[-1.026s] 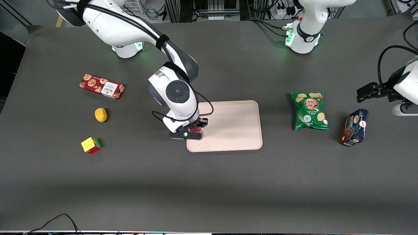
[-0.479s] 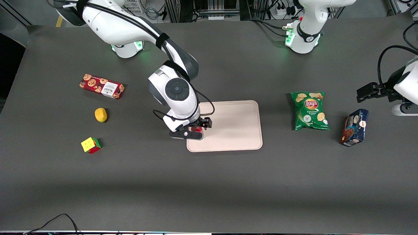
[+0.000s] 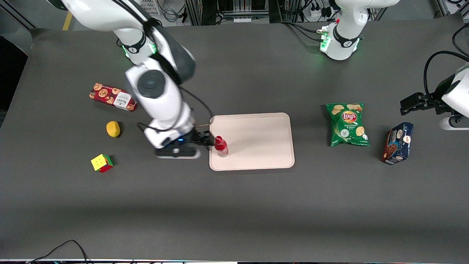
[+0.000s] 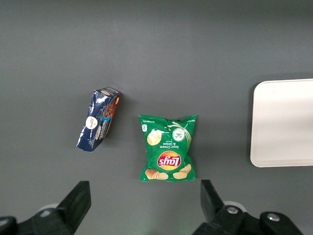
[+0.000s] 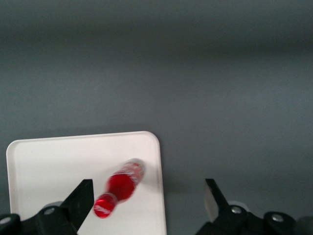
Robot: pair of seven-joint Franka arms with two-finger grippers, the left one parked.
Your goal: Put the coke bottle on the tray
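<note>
The coke bottle (image 3: 221, 146), small and red with a red cap, stands upright on the pale beige tray (image 3: 256, 141), close to the tray's rim toward the working arm's end. My right gripper (image 3: 206, 141) hangs open well above the bottle, over that rim, holding nothing. In the right wrist view the bottle (image 5: 122, 185) shows from above on the tray (image 5: 58, 166), nearer one finger (image 5: 84, 193) of the open gripper (image 5: 148, 196), and apart from both fingers.
A red cookie box (image 3: 114, 97), a yellow lump (image 3: 113, 128) and a puzzle cube (image 3: 102, 162) lie toward the working arm's end. A green Lay's bag (image 3: 347, 124) and a dark blue box (image 3: 397, 142) lie toward the parked arm's end.
The gripper has opened and let go of the coke bottle, then drawn back toward the working arm's end. The bottle stays standing on the tray.
</note>
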